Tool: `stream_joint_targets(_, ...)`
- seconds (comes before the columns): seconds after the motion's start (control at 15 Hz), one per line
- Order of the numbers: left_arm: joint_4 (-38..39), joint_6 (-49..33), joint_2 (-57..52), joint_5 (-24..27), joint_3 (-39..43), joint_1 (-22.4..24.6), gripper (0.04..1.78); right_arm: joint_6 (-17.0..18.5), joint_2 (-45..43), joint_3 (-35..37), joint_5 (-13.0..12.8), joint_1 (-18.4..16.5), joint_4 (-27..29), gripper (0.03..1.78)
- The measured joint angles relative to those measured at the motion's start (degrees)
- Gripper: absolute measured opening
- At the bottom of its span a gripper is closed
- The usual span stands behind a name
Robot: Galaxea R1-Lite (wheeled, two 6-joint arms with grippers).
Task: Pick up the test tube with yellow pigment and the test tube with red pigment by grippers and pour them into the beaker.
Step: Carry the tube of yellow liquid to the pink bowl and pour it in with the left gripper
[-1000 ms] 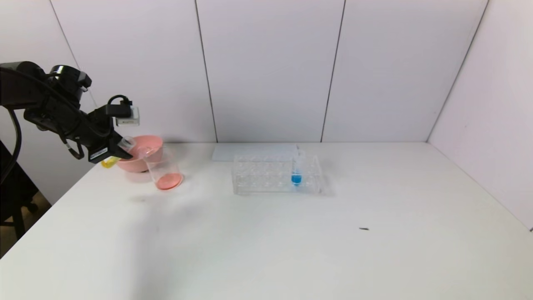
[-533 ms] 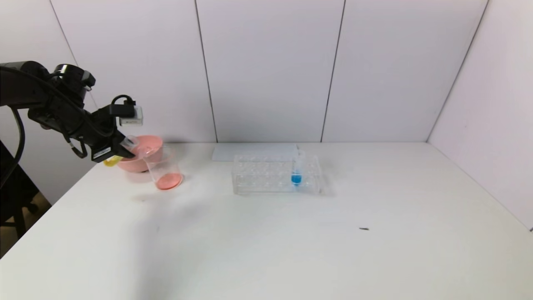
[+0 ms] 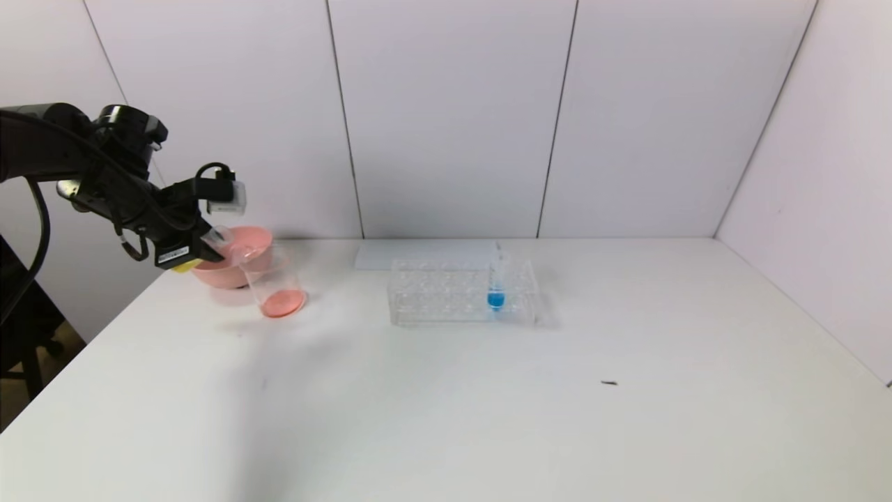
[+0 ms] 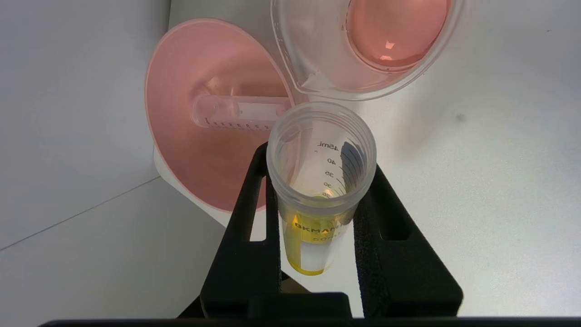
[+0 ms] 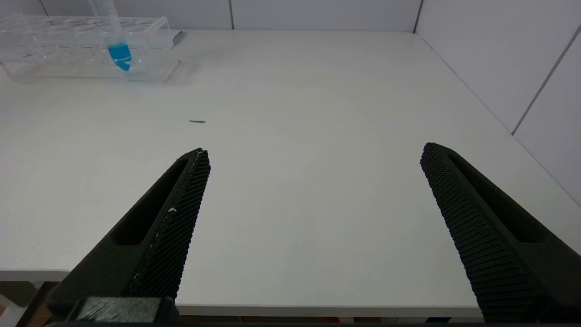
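My left gripper is shut on the test tube with yellow pigment, held tilted above the table with its mouth toward the beaker. In the left wrist view the gripper clamps the tube below its rim. Yellow liquid sits in the tube's lower end, and the open mouth is close to the beaker's rim. The beaker holds red-pink liquid at its bottom. A clear tube with no colour in it lies in the pink bowl. My right gripper is open and empty, over the table's front edge.
The pink bowl stands just behind the beaker at the table's back left. A clear tube rack at the back middle holds a blue-tipped tube. A flat grey sheet lies behind the rack. A small dark speck lies right of centre.
My left gripper has moved a little right toward the beaker with the yellow tube. The tube's yellow end is now mostly hidden behind the gripper. Nothing else has moved.
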State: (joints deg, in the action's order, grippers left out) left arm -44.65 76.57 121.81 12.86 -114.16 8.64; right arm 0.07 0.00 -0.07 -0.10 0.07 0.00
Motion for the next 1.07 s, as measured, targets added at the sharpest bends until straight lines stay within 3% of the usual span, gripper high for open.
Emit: stream_joint_targets(1.07,1.57,2.82,0.82,-9.31,0.0,-3.99,0.47,0.02,0.0,0.0,0.0,0.0,0.0,1.7)
